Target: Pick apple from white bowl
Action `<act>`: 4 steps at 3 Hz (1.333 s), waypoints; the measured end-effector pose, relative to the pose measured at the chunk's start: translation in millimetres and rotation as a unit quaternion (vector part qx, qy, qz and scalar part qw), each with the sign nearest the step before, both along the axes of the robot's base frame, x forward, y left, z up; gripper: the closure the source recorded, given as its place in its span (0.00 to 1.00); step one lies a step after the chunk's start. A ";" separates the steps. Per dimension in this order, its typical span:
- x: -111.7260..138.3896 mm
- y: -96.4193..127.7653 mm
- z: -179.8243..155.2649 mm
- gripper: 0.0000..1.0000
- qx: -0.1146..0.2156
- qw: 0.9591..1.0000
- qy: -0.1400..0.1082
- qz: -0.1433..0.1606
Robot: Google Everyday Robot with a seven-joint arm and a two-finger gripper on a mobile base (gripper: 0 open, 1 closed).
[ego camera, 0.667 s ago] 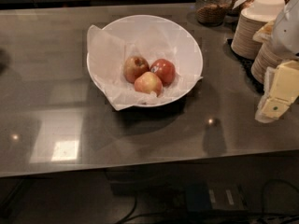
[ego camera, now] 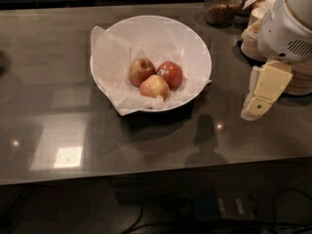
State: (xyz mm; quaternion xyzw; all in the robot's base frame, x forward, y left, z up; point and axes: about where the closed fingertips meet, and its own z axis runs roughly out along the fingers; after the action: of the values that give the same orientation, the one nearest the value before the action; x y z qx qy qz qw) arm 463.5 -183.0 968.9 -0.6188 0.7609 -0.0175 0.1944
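The white bowl (ego camera: pixel 195 48), wide and lined with crumpled white paper, sits on the dark counter at centre. Three apples lie in it. The apple (ego camera: pixel 141 71), dull brownish-red with yellow-green patches, is on the left. A glossy bright red apple (ego camera: pixel 170 74) is to its right, and a pale yellow-pink apple (ego camera: pixel 154 87) lies in front of both. My gripper (ego camera: pixel 262 95), cream-coloured, hangs from the white arm at the right. It is above the counter, well to the right of the bowl and apart from it, holding nothing.
A glass jar (ego camera: pixel 219 6) with brown contents stands at the back right. Stacked beige disposable bowls (ego camera: pixel 297 79) stand behind my arm at the right edge. The counter's front edge (ego camera: pixel 146 179) runs across the lower part of the view, with cables below it.
My gripper has moved left, closer to the bowl. The bowl and apples have not moved.
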 end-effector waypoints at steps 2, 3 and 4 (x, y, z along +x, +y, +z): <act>50.0 91.6 5.7 0.00 0.048 0.995 -0.028 0.081; 50.0 91.7 5.7 0.00 0.049 0.995 -0.028 0.081; 63.3 102.5 -2.9 0.00 0.081 0.993 -0.042 0.080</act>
State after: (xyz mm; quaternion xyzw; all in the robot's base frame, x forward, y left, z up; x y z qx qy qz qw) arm 526.8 -80.4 966.0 -0.6584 0.6993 0.0342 0.2763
